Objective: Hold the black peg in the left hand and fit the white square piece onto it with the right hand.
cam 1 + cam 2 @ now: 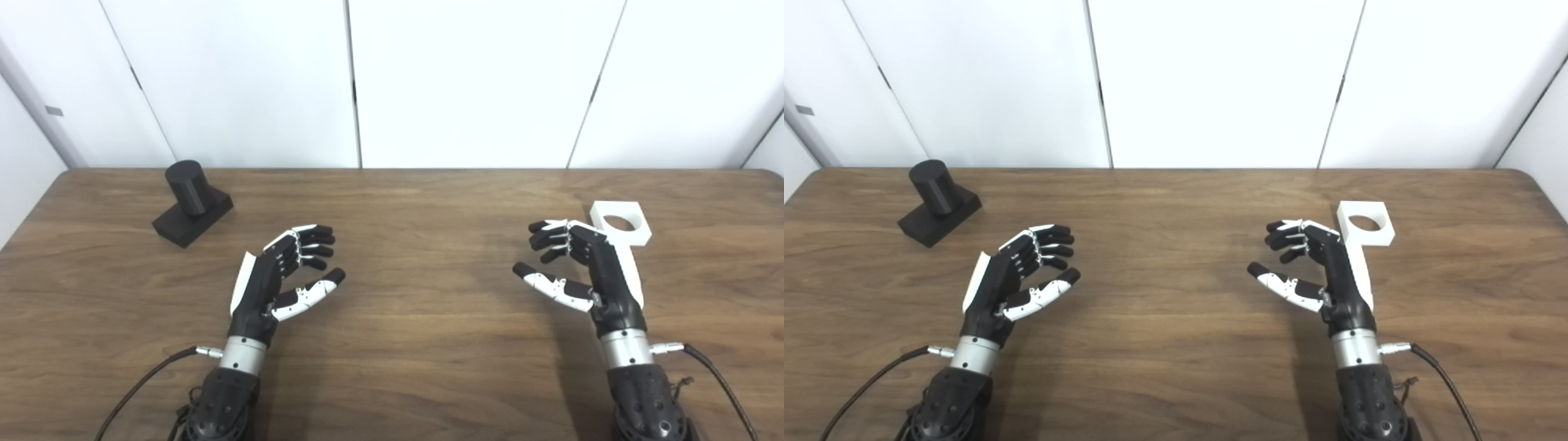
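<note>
Both forearms come up from the near edge of the wooden table (404, 343) and hold their hands above it, palms turned toward each other across a broad stretch of bare wood. The left hand (278, 275) stands on its edge with the wrist low and the fingers (309, 242) curled loosely inward at the top, the thumb (309, 294) reaching out below them toward the other hand; the gap between thumb and fingers is moderate and it holds nothing and touches nothing. The right hand (582, 269) mirrors this pose, its fingers (548, 236) bent over and its thumb (545, 282) stretched toward the left hand, likewise half spread and empty. The black peg (191, 202), a short upright cylinder on an oblong black base, stands on the table well beyond the left hand and off to its outer side, clearly apart from the fingertips. The white square piece (620, 222), a flat block with a round hole through it, lies on the table just beyond the right hand, behind its knuckles and slightly to its outer side; from these views the back of the hand overlaps its near edge, and I cannot tell whether the two touch. Behind the table stand plain white wall panels (478, 79).
</note>
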Available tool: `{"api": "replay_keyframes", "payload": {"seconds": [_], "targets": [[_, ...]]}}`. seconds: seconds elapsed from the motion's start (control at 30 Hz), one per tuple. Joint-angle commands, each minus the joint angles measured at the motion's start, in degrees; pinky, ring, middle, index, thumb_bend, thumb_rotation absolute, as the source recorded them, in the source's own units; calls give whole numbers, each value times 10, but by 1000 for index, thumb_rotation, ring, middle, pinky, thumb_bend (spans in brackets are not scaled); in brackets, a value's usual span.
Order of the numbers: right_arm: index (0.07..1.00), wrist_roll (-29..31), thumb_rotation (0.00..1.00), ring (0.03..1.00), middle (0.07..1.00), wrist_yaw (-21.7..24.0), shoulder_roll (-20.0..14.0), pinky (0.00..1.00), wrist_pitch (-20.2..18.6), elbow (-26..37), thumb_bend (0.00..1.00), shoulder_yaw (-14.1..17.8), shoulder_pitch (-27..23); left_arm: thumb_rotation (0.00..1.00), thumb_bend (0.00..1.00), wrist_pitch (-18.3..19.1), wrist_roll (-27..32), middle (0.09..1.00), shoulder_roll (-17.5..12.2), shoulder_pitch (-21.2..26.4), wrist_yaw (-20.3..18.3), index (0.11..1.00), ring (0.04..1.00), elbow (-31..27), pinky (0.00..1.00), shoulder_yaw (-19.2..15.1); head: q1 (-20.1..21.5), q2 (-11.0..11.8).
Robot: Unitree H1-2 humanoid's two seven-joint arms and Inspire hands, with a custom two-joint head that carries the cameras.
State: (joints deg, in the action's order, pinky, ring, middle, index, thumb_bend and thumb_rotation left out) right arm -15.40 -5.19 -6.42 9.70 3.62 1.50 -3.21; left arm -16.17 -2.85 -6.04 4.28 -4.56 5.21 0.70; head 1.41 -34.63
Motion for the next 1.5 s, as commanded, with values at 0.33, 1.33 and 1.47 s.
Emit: {"api": "replay_keyframes", "payload": {"seconds": [0.33, 1.33, 1.47], "targets": [[496, -2, 123, 562, 650, -15, -2, 456, 48, -13, 500, 1, -14, 116, 643, -30, 4, 703, 0, 15, 2, 689, 669, 9, 593, 0, -1, 19], [495, 20, 118, 567, 658, -5, -19, 453, 58, -22, 499, 10, -13, 129, 648, -40, -15, 689, 21, 21, 13, 681, 649, 25, 558, 13, -118, 38], [494, 36, 118, 565, 657, 0, -28, 448, 68, -25, 498, 15, -15, 138, 653, -38, -31, 688, 33, 23, 20, 682, 653, 29, 578, 19, -162, 44]]}}
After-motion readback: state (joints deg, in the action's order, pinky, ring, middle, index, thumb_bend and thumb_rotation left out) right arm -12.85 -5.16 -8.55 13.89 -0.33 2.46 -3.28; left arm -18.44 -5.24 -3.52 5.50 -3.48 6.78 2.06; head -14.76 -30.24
